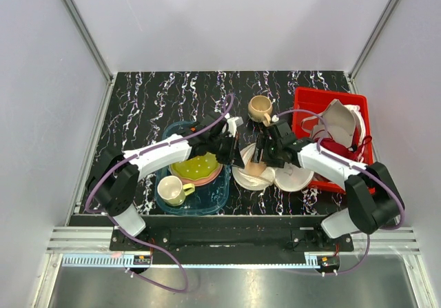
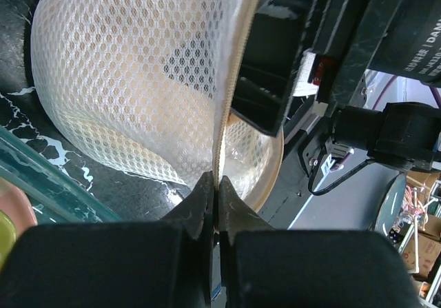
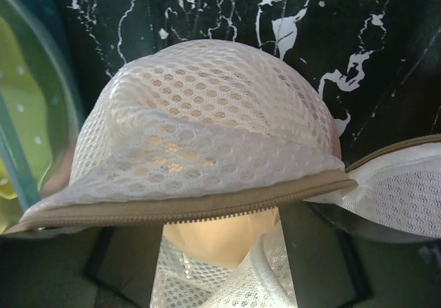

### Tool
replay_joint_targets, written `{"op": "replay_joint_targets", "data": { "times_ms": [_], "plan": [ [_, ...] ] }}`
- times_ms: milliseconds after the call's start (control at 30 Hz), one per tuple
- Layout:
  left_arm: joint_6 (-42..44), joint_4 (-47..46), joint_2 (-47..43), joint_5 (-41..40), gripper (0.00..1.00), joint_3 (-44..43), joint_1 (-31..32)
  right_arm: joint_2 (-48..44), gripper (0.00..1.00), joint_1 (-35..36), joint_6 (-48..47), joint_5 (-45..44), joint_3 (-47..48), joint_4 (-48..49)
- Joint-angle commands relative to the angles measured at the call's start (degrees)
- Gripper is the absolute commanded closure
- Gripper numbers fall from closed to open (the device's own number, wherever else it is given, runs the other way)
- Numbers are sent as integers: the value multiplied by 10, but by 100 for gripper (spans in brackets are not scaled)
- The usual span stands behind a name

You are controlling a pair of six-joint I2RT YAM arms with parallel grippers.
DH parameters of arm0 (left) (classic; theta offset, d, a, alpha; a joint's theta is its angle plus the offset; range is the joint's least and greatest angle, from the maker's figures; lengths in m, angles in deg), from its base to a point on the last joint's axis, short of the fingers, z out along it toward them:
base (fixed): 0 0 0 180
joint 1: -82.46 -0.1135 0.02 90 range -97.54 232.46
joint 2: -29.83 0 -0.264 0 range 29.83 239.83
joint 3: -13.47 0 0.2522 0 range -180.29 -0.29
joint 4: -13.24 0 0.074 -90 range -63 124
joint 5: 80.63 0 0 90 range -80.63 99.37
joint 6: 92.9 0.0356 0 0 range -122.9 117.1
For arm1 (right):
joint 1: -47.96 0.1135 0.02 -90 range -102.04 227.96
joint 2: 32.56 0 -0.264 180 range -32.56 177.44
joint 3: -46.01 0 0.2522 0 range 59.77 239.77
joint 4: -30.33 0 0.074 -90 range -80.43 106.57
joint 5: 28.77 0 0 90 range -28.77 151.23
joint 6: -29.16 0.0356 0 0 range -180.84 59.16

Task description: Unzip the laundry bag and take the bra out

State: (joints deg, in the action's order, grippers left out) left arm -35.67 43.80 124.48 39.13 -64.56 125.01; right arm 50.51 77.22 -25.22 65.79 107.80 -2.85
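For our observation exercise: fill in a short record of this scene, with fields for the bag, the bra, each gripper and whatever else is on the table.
laundry bag: white mesh, zip partly open, halves parted
bra: peach, inside the bag, showing below the zip edge
left gripper: shut on the bag's zip edge
right gripper: at the opening, by the bra; grip unclear
elsewhere: blue tray with plates and mug; tan cup; red bin of garments

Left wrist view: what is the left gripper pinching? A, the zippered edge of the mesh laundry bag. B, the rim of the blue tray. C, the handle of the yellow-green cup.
A: the left gripper is closed on the zippered rim of the laundry bag, with the mesh dome rising just beyond it.
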Motion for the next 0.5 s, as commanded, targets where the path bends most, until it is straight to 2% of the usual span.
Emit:
{"op": "replay_joint_targets", "data": {
  "times_ms": [0,167,267,300,333,400,433,467],
  "plan": [
    [14,-6,-2,-15,100,-17,-2,17,25,14,-25,-67,24,-13],
    [9,-12,-2,-15,100,-9,-2,67,20,18,-27,-47,22,7],
    [12,-8,-4,-20,100,-7,-2,88,30,18,-22,-24,22,31],
    [14,-7,-10,-28,100,-7,-2,85,36,17,-20,-18,20,38],
    [16,-5,-10,-30,100,-5,-2,74,51,18,-17,-15,16,38],
    [17,-2,-16,-36,100,-6,-2,52,69,18,-15,-17,14,35],
    [17,0,-17,-37,100,-7,-2,27,87,18,-15,-24,13,29],
    [17,0,-19,-37,100,-7,-2,14,94,18,-14,-26,14,21]
  ]
}}
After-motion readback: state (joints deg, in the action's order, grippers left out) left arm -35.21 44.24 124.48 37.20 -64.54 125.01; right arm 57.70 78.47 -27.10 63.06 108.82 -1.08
